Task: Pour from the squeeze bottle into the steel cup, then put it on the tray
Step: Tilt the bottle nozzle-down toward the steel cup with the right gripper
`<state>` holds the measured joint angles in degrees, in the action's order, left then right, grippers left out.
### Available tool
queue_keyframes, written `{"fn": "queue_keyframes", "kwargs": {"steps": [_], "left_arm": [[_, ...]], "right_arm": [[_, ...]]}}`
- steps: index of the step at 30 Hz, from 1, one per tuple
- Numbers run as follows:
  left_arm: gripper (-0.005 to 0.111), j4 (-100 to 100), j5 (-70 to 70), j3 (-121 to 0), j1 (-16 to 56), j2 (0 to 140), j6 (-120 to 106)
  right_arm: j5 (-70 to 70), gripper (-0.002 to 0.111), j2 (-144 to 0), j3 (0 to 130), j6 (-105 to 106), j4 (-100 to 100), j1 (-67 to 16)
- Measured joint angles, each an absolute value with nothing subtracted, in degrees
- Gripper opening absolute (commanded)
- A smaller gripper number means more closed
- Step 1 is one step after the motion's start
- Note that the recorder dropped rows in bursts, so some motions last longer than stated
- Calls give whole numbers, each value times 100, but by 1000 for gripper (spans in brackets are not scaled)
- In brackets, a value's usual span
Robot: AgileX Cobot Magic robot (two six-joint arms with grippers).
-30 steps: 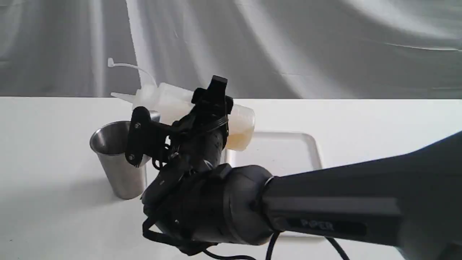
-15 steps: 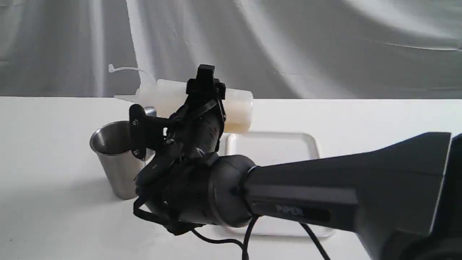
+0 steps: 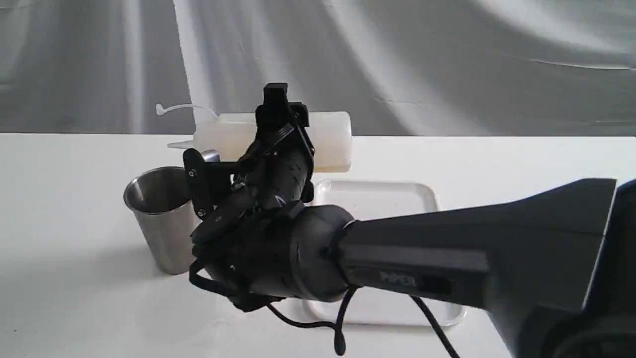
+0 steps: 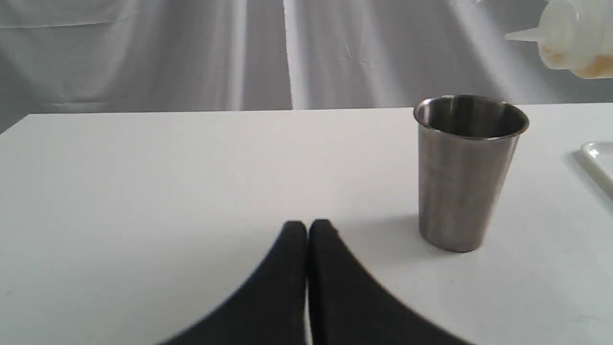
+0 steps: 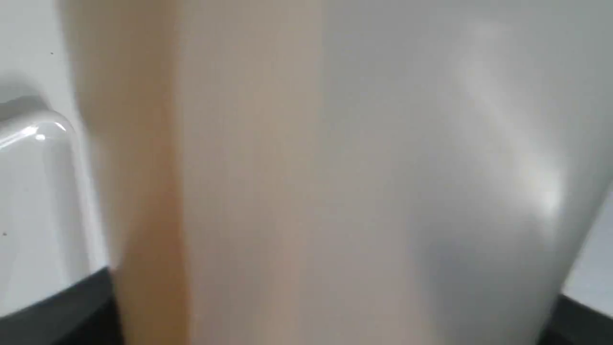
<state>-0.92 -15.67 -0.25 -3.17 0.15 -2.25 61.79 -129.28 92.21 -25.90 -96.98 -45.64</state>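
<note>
The right gripper (image 3: 279,133) pinches the squeeze bottle (image 3: 325,141) around the middle of its body. One black finger stands over the top of the bottle, and the other is hidden under it. The bottle lies almost level in the air above the worktop (image 3: 59,199), with its long nozzle pointing to 9 o'clock and its flat bottom to 3 o'clock. A thin cap strap curls up from the neck. The amber liquid lies along the lower side of the body. In the right wrist view the squeeze bottle (image 5: 335,167) fills nearly the whole picture and is blurred, with a rounded corner of the tray (image 5: 33,129) beside it.

The steel cup (image 3: 159,219) stands upright on the worktop at about 8 o'clock from the gripper. The tip of the nozzle hangs above its rim and is apart from it. From the left wrist view, the squeeze bottle (image 4: 574,36) is at about 1 o'clock above the steel cup (image 4: 467,167), and an edge of the tray (image 4: 598,153) shows at 3 o'clock.

The tray (image 3: 387,199) lies flat on the worktop at 3 o'clock from the cup, partly behind the dark right arm.

The left gripper (image 4: 307,227) has its two fingers pressed together with nothing between them, high over the worktop and well apart from the cup.

A grey cloth (image 3: 447,59) hangs behind the worktop.
</note>
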Motion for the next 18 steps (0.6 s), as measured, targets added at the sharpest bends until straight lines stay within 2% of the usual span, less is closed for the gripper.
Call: {"fn": "queue_keyframes", "kwargs": {"steps": [18], "left_arm": [[0, -92, -1567, -26, -317, 15, -225]], "right_arm": [[6042, 0, -12928, 9221, -1824, -9774, -4564]]}}
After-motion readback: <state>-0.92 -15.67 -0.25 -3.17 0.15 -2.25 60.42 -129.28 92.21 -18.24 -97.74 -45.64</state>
